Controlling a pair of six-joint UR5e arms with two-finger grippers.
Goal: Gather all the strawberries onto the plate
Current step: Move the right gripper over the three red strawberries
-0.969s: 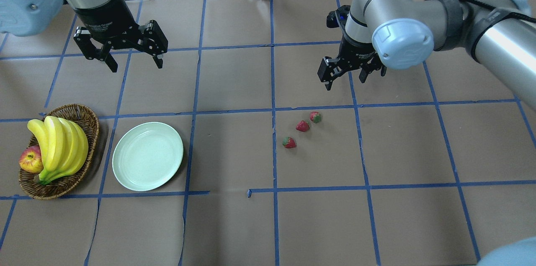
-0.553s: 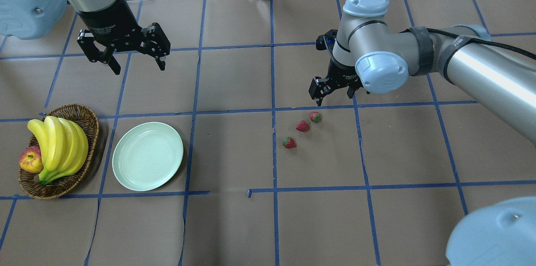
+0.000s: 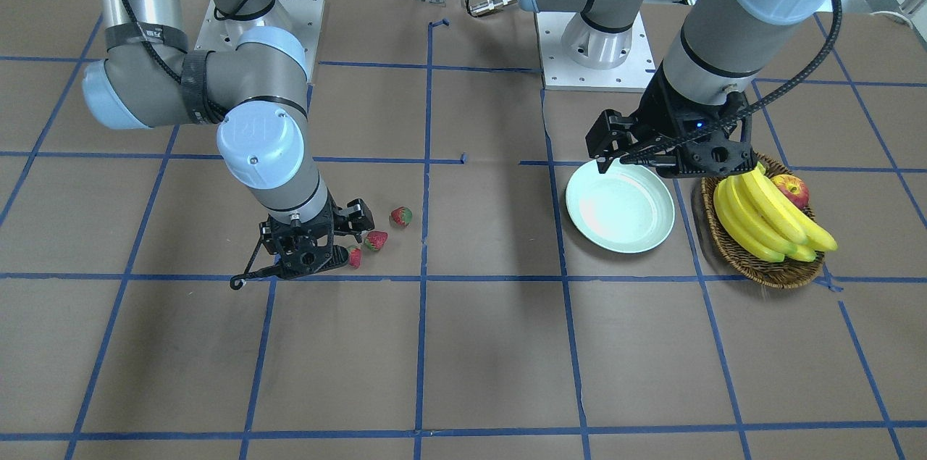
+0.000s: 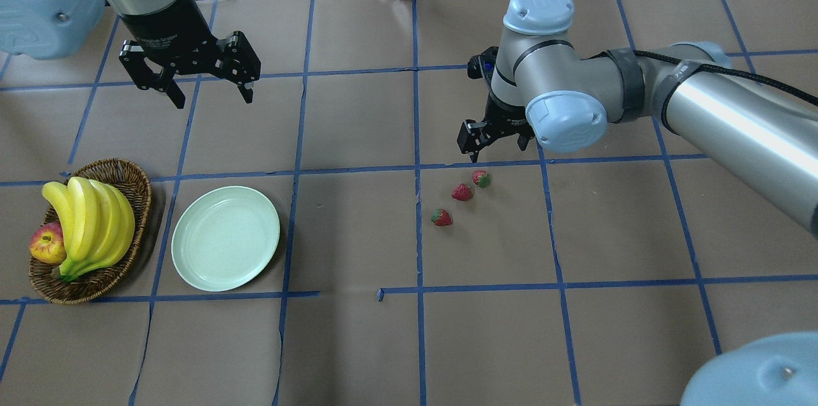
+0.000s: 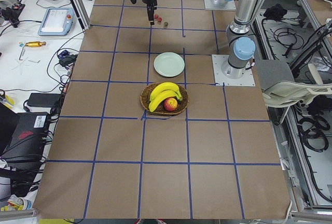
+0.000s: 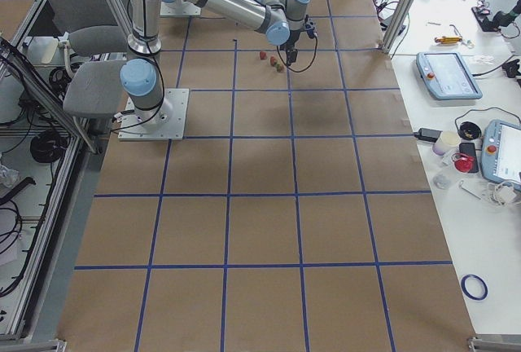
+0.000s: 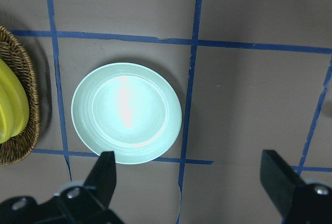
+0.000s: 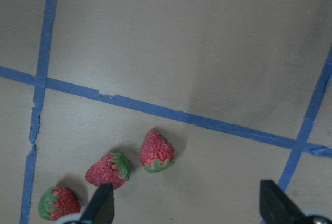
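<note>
While the right gripper (image 8: 188,211) hangs with its fingers spread wide and holds nothing, the three strawberries (image 4: 461,192) lie close together near the middle of the brown table (image 4: 358,355), just beside that gripper. The left gripper (image 4: 211,96) is spread wide too, holding nothing, over the table's left side. The pale green plate (image 4: 225,238) sits near the table's left edge, well apart from the strawberries, right next to a wicker basket (image 4: 137,182) of bananas (image 4: 89,220) and an apple (image 4: 46,245).

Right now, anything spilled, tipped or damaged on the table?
Nothing serious. The three strawberries lie loose on the table, the plate sits flat and empty, and the basket is upright. The only oddity is a gap in the blue tape line, right of the plate.
</note>
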